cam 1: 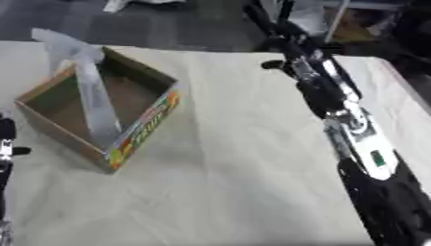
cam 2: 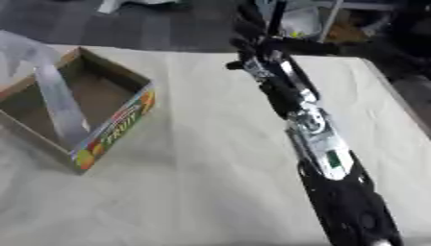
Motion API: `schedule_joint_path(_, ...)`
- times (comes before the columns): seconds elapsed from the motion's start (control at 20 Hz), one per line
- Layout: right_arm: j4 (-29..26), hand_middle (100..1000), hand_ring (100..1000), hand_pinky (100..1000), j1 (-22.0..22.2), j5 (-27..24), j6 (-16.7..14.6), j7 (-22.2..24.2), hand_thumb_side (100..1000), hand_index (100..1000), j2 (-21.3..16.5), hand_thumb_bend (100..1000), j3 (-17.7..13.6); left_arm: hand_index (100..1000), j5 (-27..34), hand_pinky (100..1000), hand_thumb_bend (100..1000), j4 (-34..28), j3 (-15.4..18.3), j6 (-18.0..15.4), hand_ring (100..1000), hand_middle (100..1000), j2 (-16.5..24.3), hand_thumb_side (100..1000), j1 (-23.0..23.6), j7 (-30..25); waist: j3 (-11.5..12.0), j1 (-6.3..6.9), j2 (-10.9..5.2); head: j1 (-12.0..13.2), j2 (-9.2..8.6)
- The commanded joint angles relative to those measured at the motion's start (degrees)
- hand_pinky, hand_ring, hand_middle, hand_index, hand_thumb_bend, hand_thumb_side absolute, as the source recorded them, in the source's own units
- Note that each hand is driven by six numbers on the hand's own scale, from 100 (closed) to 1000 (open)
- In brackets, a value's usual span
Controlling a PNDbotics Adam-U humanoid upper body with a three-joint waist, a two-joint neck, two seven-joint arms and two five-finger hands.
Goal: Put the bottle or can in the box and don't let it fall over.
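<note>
1. An open brown cardboard box (cam 1: pixel 97 108) with a colourful printed side sits on the pale cloth-covered table (cam 1: pixel 244 158); it is the landmark here.
2. A clear plastic strip (cam 1: pixel 93 91) rises from inside the box and leans past its far-left rim.
3. The black and silver right arm (cam 2: pixel 307 129) stretches from the near right, well right of the box, toward the table's far edge.
4. The right hand (cam 2: pixel 252 45) lies beyond the box's far-right corner; it is too blurred to tell whether its fingers are spread or closed.
5. A sliver of the left arm (cam 1: pixel 5 144) shows just left of the box.
6. No bottle or can is discernible inside the box or beside it.
</note>
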Motion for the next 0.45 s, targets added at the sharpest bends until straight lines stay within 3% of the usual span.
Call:
schedule_joint_path(0.05,-4.40,980,967,754,3.17,-0.56,-0.49,-1.22,625,1000,0.11,100,-1.79,825,-0.94,555,447,-1.82,0.51,-0.03,1000,923,1.37,661,-0.04,0.40,-0.49,0.52,-0.49,1.20,1.10)
schedule_joint_path(0.45,-6.84,979,963,746,12.24,-0.85,-0.73,-1.58,630,1000,1.24,100,-2.77,822,-1.27,558,448,-2.01,0.33,0.07,1000,929,1.15,662,0.71,0.01,-1.64,1.55,-0.92,3.55,1.29)
